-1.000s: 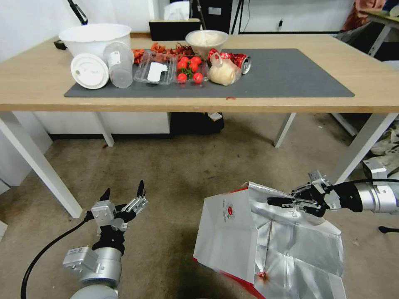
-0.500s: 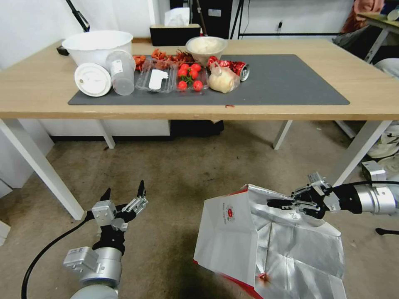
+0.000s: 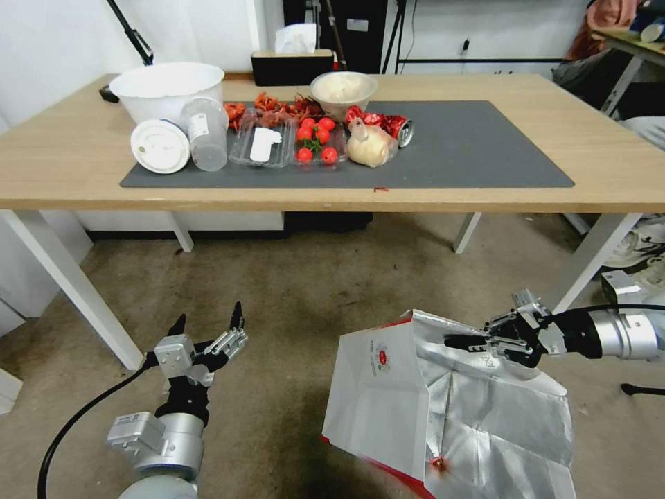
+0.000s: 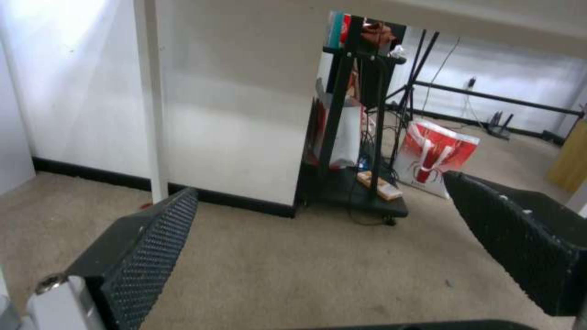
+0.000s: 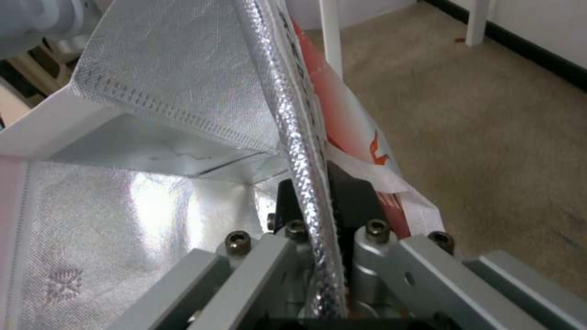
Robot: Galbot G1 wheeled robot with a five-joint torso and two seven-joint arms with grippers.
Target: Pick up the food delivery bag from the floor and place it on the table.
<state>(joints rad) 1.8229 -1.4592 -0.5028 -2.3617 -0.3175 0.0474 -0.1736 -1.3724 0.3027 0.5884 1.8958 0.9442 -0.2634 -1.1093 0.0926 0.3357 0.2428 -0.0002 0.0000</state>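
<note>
The food delivery bag (image 3: pixel 377 398), white with a red base and a silver foil lining, hangs tilted low at the right over the floor (image 3: pixel 298 291). Its bottom runs out of the head view. My right gripper (image 3: pixel 463 341) is shut on the bag's upper rim. In the right wrist view the foil rim of the bag (image 5: pixel 153 211) passes straight between the closed fingers of the right gripper (image 5: pixel 318 188). My left gripper (image 3: pixel 208 324) stands open above bare floor at the lower left, holding nothing. The table (image 3: pixel 62 173) with its dark grey mat (image 3: pixel 478 149) lies ahead.
The mat's left half carries a white bowl (image 3: pixel 166 86), a lid, a clear cup, trays of tomatoes (image 3: pixel 315 135), a small clear bag (image 3: pixel 367 145) and a can. White table legs (image 3: pixel 69 284) flank the floor space. A black rack (image 4: pixel 355 137) and a red-white bag (image 4: pixel 437 158) stand beyond.
The whole head view has shifted, so the table sits lower in the picture. Both grippers and the bag keep their places relative to me.
</note>
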